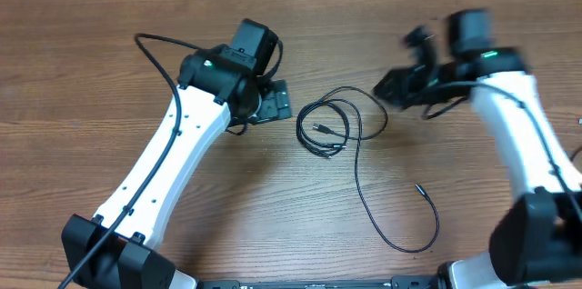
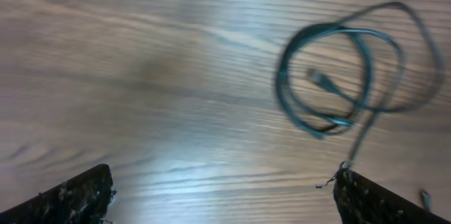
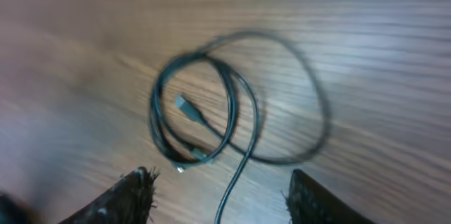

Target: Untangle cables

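Cables (image 1: 332, 125) lie loosely coiled on the wooden table (image 1: 273, 225). Left gripper (image 2: 224, 176) hovers just beside the cables, jaws wide apart and empty. Right gripper (image 3: 222, 182) hangs above the cables, jaws apart, gripping nothing. Approach step, seemingly; next, pinch one strand.

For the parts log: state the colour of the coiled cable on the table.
Black; the cable shows sharpest in the overhead view.

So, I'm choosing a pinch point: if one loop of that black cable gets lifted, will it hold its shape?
Probably not: the cable lies in loose, uneven loops with a wandering tail, so it should sag limply. It looks very thin, so likely light; a push would probably drag the whole coil.
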Robot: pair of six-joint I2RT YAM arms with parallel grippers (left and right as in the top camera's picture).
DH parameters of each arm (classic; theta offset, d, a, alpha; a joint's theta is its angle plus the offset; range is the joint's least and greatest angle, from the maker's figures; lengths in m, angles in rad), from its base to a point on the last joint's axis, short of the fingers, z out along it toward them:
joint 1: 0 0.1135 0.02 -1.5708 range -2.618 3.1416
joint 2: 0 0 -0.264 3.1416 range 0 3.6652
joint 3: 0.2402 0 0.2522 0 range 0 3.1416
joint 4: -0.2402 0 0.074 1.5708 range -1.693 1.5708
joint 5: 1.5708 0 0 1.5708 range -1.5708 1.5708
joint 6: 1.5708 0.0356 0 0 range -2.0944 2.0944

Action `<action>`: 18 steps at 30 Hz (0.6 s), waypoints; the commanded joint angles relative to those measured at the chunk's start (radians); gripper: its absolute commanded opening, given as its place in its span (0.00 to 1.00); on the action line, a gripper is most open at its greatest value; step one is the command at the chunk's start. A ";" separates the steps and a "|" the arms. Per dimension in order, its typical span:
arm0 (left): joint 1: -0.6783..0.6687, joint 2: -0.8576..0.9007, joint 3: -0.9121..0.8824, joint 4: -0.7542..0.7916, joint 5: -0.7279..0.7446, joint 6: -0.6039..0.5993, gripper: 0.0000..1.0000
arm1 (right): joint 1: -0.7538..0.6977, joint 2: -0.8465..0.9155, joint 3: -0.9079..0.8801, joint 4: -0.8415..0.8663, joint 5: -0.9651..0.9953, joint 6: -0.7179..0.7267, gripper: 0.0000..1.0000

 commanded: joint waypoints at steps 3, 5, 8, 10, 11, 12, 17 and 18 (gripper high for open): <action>0.021 0.010 0.002 -0.038 -0.051 -0.035 1.00 | 0.100 0.072 -0.121 0.152 0.095 -0.048 0.56; 0.021 0.010 0.002 -0.042 -0.051 -0.035 0.99 | 0.113 0.100 -0.131 0.206 0.103 -0.043 0.55; 0.020 0.010 0.002 -0.046 -0.050 -0.035 1.00 | 0.114 0.140 -0.132 0.269 0.113 -0.041 0.54; 0.020 0.010 0.002 -0.048 -0.050 -0.036 0.99 | 0.114 0.161 -0.132 0.296 0.112 -0.041 0.53; 0.020 0.010 0.002 -0.048 -0.050 -0.036 0.99 | 0.114 0.171 -0.132 0.302 0.112 -0.041 0.52; 0.020 0.010 0.002 -0.049 -0.050 -0.036 1.00 | 0.114 0.179 -0.132 0.305 0.112 -0.041 0.52; 0.019 0.010 0.002 -0.050 -0.051 -0.036 0.99 | 0.116 0.247 -0.132 0.304 0.111 -0.041 0.45; 0.019 0.010 0.002 -0.048 -0.051 -0.036 1.00 | 0.116 0.262 -0.132 0.303 0.111 -0.041 0.43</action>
